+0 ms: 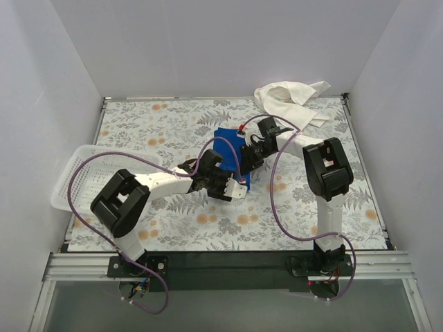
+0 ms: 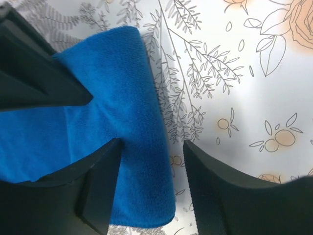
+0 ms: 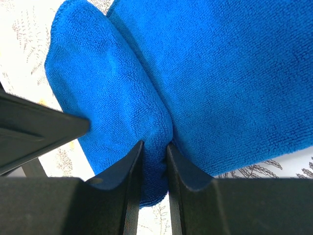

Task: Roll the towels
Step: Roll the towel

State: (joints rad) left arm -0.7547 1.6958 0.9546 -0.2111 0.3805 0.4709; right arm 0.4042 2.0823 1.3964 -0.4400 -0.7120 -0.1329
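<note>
You're clamping right gripper (image 3: 154,147) on blue towel (image 3: 220,73) fold, likely so it can't spring open; left gripper (image 2: 151,144) hovering over towel's edge, fingers apart, probably readying next tuck.

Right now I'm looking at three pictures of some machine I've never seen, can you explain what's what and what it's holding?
These are two robot arms, left and right, bolted to a table's near edge. The wide picture looks down from above; the other two come from a camera on each wrist, so the dark shapes at the bottom there belong to that arm itself. On the flowered table lie a blue towel, a crumpled white towel at the far right and a white plastic basket at the left. The right arm's fingers are pinched shut on a fold of the blue towel. The left arm's fingers are open, the towel's edge between them, ungripped.
</note>
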